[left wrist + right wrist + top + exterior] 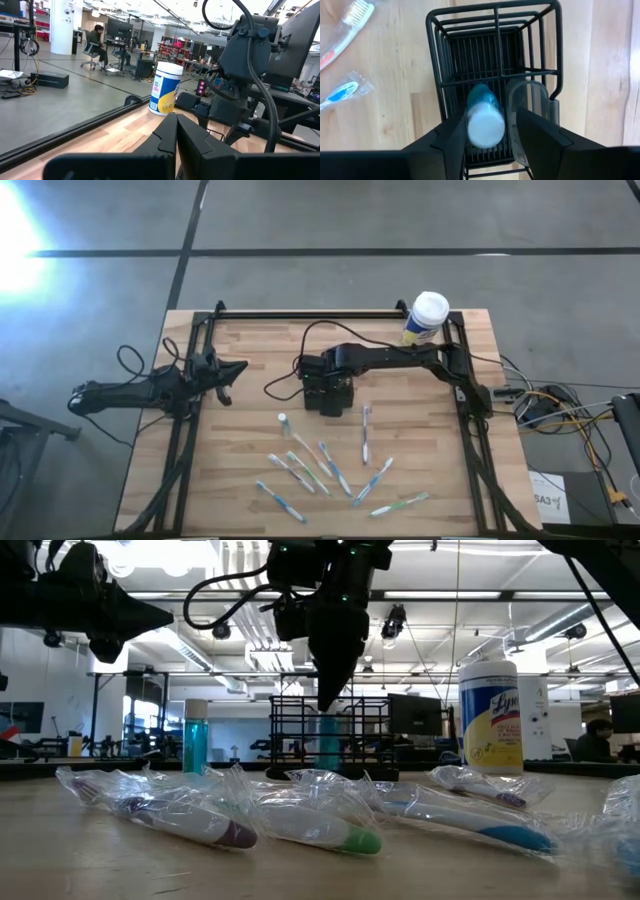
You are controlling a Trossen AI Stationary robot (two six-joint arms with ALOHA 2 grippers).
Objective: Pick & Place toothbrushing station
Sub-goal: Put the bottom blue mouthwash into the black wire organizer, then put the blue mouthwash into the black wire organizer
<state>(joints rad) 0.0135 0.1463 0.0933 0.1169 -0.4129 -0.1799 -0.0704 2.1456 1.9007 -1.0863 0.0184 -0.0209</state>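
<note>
The toothbrushing station, a black wire holder, stands upright on the wooden table near its middle. My right gripper hangs over it, pointing down, open. A blue bottle with a white cap stands between the fingers, inside the holder, its top just under the fingertips in the low view. A clear plastic piece leans in the holder beside it. My left gripper waits shut at the table's left, holding nothing.
Several wrapped toothbrushes lie spread over the near half of the table. A second small blue bottle stands left of them. A yellow wipes canister stands at the far right. A person sits at a desk in the room beyond.
</note>
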